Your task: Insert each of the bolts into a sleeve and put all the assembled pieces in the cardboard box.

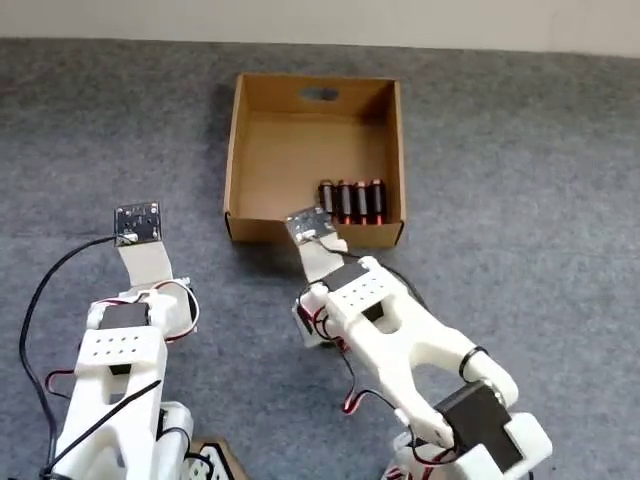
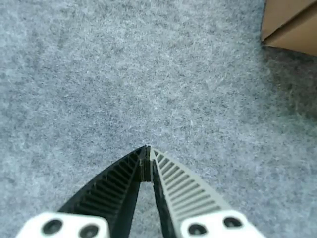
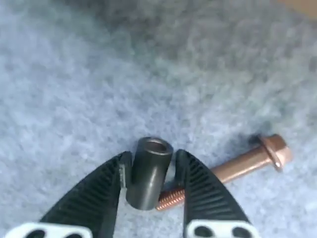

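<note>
The high view shows the box (image 1: 315, 150) on the grey carpet (image 1: 530, 150), open on top, with four assembled pieces (image 1: 351, 201) inside. They lie side by side in the corner near my right arm (image 1: 400, 340), touching each other, with their long axes running from the near wall toward the far wall. My two arms cover their own grippers in this view. My left arm (image 1: 120, 350) is well apart from the box, and the right one is just before its near wall.

My wrist views show the rest. My left gripper (image 2: 146, 153) is closed, tips together with nothing between them, over bare carpet, and one corner of the box (image 2: 290, 22) is at the edge. My right gripper (image 3: 151, 159) is a little open and has a dark sleeve (image 3: 147, 176) between its fingers, not yet gripped. The sleeve's long axis goes along my fingers (image 3: 198, 183), slightly tilted, with the open end past the tips. A copper bolt (image 3: 237, 167) lies flat on the carpet, crossing the sleeve's axis at an angle. Its threaded end is at the sleeve's lower end between my fingers, and its flanged head points away to the side.
</note>
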Motion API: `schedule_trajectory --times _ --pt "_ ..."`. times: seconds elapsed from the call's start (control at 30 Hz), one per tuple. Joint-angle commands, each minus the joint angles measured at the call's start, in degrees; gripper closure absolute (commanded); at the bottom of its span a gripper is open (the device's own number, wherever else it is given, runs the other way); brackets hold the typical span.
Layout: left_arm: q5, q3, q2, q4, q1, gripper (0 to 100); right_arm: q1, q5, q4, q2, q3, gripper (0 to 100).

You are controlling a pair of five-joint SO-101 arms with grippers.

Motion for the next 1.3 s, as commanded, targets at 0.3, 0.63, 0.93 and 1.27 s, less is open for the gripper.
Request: schedule_trajectory --times 0.3,0.63,0.93,1.27 --pt "-0.1 -0.1 -0.2 -0.7 -0.7 99 0.0 3.6 5.6 1.5 -6.3 99.5" --pt "0.1 -0.9 -0.3 -0.5 -0.4 99 13.7 13.9 16.3 -28.0 -15.7 99.2" --pt "-0.3 -17.6 0.1 15.6 12.4 90 32.3 14.1 13.5 -54.5 6.7 99.2" --pt "0.0 -29.6 0.3 22.1 42.4 89 44.2 7.5 7.0 -78.2 31.4 99.2"
